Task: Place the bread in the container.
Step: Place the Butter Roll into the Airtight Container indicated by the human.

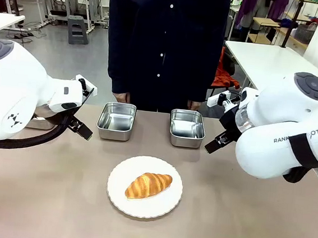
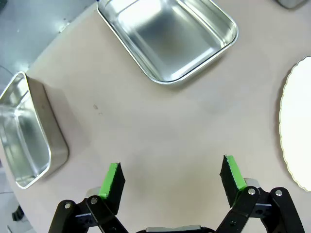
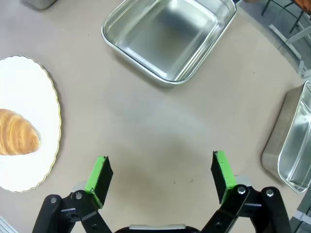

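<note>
The croissant (image 1: 148, 185) lies untouched on the scalloped plate (image 1: 118, 200) at lower centre; the left steel tray (image 1: 116, 120) and right steel tray (image 1: 187, 126) above are empty; left gripper (image 2: 171, 171) and right gripper (image 3: 160, 169) hover with jaws spread; the whole placing is left.

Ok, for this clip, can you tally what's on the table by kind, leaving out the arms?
steel trays: 4 (two in the middle, one at each outer side by an arm)
white plate: 1
croissant: 1 (on the plate)
Total: 6
</note>
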`<state>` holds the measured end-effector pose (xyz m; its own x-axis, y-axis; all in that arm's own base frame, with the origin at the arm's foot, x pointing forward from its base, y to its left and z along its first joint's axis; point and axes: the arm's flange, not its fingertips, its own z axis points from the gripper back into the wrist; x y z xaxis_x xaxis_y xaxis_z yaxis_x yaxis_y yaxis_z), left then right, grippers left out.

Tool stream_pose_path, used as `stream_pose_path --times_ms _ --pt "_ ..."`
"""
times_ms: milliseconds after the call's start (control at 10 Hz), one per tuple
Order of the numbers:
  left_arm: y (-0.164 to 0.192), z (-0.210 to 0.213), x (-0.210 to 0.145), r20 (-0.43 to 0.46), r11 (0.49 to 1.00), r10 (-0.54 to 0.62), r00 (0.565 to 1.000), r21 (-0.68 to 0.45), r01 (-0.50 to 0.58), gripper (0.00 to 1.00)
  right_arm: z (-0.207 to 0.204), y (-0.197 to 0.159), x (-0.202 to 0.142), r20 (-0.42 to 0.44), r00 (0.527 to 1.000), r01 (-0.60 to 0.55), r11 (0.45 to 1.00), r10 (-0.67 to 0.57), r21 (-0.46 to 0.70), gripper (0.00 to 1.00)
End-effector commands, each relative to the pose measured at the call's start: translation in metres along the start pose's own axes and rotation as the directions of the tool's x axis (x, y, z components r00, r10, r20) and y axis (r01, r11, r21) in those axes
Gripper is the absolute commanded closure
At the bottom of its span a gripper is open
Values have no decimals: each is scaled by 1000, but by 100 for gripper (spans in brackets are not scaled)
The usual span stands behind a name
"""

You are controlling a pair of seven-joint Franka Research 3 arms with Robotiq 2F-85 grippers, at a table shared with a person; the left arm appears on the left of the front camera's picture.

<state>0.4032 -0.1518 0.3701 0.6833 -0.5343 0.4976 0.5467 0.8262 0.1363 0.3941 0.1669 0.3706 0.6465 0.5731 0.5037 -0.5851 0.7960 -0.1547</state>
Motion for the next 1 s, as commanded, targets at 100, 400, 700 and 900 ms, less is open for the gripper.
stream_pose_path --times_ms 100,400,700,900 --pt "0 0 0 0 1000 0 1000 0 0 0 0 0 0 0 1000 1 1000 -1 0 0" --pt "70 70 15 98 994 19 995 -105 -9 0 45 -44 26 47 999 -4 999 3 40 0" --pt "150 127 -4 132 963 -70 989 -249 102 0 113 -140 11 160 987 11 993 -29 117 0" --pt "220 147 -47 225 901 -190 956 -347 261 0 145 -200 -27 253 968 -61 980 11 190 0"
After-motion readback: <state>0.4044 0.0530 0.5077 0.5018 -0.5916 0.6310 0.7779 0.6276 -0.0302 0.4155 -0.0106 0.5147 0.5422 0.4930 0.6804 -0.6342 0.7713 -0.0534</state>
